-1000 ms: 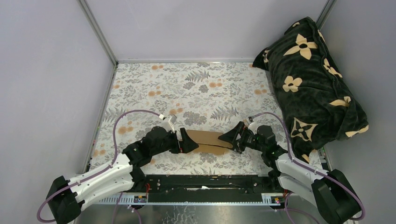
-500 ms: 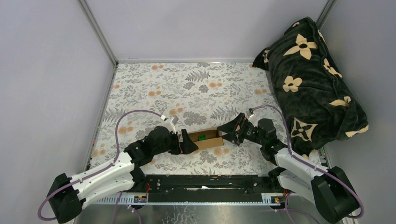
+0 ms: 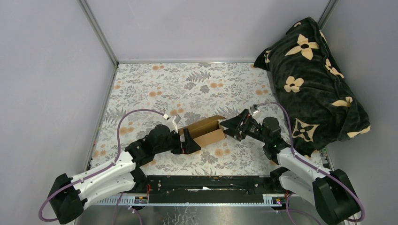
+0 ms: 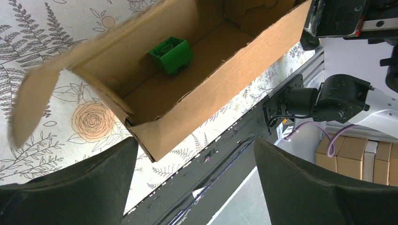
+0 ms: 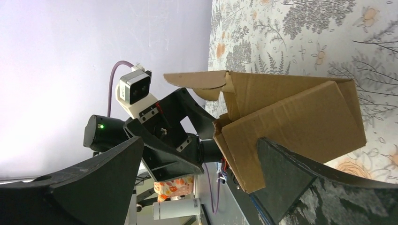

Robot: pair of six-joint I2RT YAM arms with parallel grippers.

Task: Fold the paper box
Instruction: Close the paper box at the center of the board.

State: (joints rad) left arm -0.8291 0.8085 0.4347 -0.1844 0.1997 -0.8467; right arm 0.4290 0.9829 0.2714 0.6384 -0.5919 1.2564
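The paper box (image 3: 206,131) is a small brown cardboard box, open on top, held up slantwise above the floral cloth between my two grippers. In the left wrist view the paper box (image 4: 206,89) holds a tiny green cube (image 4: 172,55), and one end flap (image 4: 33,103) sticks out, blurred. My left gripper (image 3: 190,140) stands open at the box's near-left end, its fingers apart on either side of the corner (image 4: 196,140). My right gripper (image 3: 228,127) is open at the box's right end. In its own view, the right gripper (image 5: 199,140) has one finger (image 5: 300,183) overlapping the box's (image 5: 291,117) lower edge.
A bulky black blanket with cream flowers (image 3: 314,79) fills the right side of the table. The black rail carrying the arm bases (image 3: 206,183) runs along the near edge. Grey walls close the left, back and right. The floral cloth (image 3: 187,84) stretches behind the box.
The box lay low with its top covered a second ago. It has since opened, and its right end has swung away from me, the right gripper moving with it.
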